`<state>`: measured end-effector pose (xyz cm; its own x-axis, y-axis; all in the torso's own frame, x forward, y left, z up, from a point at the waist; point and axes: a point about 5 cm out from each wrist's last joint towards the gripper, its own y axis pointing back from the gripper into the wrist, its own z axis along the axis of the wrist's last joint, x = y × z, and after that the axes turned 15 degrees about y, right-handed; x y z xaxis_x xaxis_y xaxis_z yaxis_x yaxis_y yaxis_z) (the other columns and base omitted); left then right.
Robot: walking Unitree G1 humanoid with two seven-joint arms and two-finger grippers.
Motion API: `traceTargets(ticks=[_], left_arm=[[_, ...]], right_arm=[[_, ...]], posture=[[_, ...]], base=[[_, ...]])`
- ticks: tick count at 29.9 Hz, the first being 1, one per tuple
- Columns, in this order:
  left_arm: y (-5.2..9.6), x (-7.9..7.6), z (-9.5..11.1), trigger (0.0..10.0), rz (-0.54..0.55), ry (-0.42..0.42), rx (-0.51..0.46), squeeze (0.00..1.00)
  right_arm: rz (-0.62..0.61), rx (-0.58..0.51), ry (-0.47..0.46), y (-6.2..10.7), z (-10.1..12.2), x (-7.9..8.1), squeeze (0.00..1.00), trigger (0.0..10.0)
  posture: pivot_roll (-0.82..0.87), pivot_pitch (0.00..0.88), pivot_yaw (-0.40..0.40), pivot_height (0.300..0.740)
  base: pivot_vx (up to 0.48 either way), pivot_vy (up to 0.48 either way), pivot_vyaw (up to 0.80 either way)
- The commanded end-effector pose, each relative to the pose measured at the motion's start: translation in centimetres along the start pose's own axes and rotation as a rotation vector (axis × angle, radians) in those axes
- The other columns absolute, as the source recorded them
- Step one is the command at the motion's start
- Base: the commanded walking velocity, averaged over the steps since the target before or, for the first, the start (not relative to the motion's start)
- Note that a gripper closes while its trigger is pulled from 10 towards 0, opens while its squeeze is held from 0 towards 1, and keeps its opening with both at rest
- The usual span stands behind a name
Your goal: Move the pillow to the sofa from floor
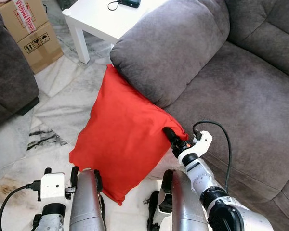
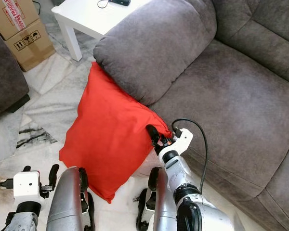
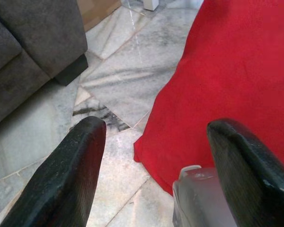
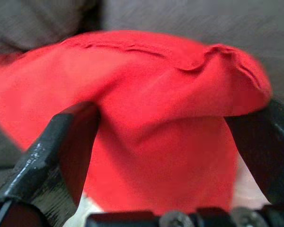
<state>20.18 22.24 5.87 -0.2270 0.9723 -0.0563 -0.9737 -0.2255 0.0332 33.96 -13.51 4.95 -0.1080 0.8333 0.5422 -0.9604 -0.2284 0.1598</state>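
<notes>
Nearest us, our left gripper [image 3: 151, 165] hangs low beside the red pillow's [image 1: 123, 137] bottom corner, fingers spread wide with nothing between them. Just past it, our right gripper [image 4: 165, 142] straddles the pillow's sofa-side corner, fingers apart around a bunched fold, not yet pinched shut. The pillow stands on the marble floor [image 1: 62, 108], tilted against the grey sofa's [image 1: 241, 96] arm. Beyond the pillow sit a white side table [image 1: 98, 19] and cardboard boxes [image 1: 31, 29]. We judge the grasp underway; lift and placement remain.
</notes>
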Motion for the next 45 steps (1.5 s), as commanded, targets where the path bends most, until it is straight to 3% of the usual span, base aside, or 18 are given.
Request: traceTargets(ticks=[1, 5, 9, 18, 30, 31, 32, 45], left_arm=[[0.5, 0.2, -1.0, 10.0, 0.007, 0.003, 0.058, 0.0], [0.4, 0.2, -1.0, 10.0, 0.004, -0.003, 0.06, 0.0], [0.4, 0.2, -0.9, 10.0, 0.004, -0.004, 0.062, 0.0], [0.9, 0.5, -0.7, 10.0, 0.006, -0.01, 0.062, 0.0], [1.5, 0.5, -0.6, 10.0, 0.008, -0.009, 0.066, 0.0], [1.6, 0.4, -0.6, 10.0, 0.009, -0.009, 0.067, 0.0], [1.6, 0.4, -0.7, 10.0, 0.009, -0.01, 0.068, 0.0], [1.7, 0.4, -0.6, 10.0, 0.013, -0.011, 0.075, 0.0]], right_arm=[[-0.087, 0.02, -0.013, 0.8, -0.6, -1.5, 0.0, 10.0], [-0.14, 0.042, 0.04, 1.2, -0.9, -2.3, 0.0, 10.0], [-0.176, 0.051, -0.002, 1.5, -1.5, -2.6, 0.0, 10.0], [0.039, 0.063, -0.128, 0.9, -2.8, 0.5, 0.0, 10.0], [0.067, 0.076, -0.11, 0.9, -3.2, 0.7, 0.0, 10.0], [0.067, 0.078, -0.108, 0.9, -3.2, 0.8, 0.0, 7.0], [0.068, 0.08, -0.104, 0.9, -3.2, 0.8, 0.0, 0.0], [0.127, 0.076, -0.102, 0.9, -3.1, 1.2, 0.0, 0.0]], posture=[[0.24, 0.414, -0.145, 0.582], [0.25, 0.412, -0.141, 0.582], [0.25, 0.41, -0.139, 0.582], [0.28, 0.43, -0.141, 0.582], [0.28, 0.455, -0.151, 0.582], [0.28, 0.456, -0.151, 0.582], [0.28, 0.457, -0.151, 0.582], [0.27, 0.464, -0.154, 0.582]], base=[[0.0, 0.0, 0.0], [0.0, 0.0, 0.0], [0.0, 0.0, 0.0], [0.0, 0.0, 0.0], [0.0, 0.0, 0.0], [0.0, 0.0, 0.0], [0.0, 0.0, 0.0], [0.0, 0.0, 0.0]])
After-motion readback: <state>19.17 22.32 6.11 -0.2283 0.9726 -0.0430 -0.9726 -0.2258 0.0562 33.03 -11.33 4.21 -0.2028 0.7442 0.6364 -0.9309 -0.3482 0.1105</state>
